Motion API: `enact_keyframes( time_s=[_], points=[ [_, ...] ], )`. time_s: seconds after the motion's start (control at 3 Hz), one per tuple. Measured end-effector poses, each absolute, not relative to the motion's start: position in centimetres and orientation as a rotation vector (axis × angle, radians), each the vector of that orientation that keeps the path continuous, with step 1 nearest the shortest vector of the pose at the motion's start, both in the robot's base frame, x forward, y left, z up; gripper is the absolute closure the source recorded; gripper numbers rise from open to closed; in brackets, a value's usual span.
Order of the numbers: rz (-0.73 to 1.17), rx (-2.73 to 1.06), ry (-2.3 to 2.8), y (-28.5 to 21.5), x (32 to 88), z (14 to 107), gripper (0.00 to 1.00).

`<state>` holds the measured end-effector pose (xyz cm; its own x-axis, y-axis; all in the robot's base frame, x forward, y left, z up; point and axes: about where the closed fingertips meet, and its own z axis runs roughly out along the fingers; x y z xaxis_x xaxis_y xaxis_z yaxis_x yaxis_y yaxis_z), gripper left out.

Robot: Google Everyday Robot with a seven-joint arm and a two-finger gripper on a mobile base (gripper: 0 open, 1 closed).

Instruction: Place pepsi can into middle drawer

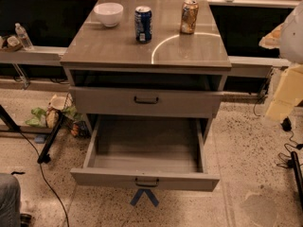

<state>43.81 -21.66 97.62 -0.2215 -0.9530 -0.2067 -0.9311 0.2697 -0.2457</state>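
The pepsi can (143, 23) stands upright on the cabinet top (118, 48), between 1 white bowl (108, 13) and 1 gold can (189, 16), touching neither. The gripper (284, 96) hangs at the right edge of view, well apart from it; its opening cannot be told. The middle drawer (144, 178) stands pulled out.

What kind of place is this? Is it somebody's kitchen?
Probably not: it looks like a robot test lab. Loose cables trail over the speckled floor, blue tape marks a spot before the open middle drawer, and the robot's gripper hangs at the right edge, away from the pepsi can.
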Motion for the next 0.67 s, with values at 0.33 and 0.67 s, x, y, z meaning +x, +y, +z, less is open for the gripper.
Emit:
enact_keyframes(
  time_s=[0.33, 0.67],
  points=[
    [-0.098, -1.724, 2.232, -21.7, 43.8, 97.6, 0.00],
    [-0.066, -1.658, 2.210, -21.3, 45.3, 97.7, 0.00]
  ],
)
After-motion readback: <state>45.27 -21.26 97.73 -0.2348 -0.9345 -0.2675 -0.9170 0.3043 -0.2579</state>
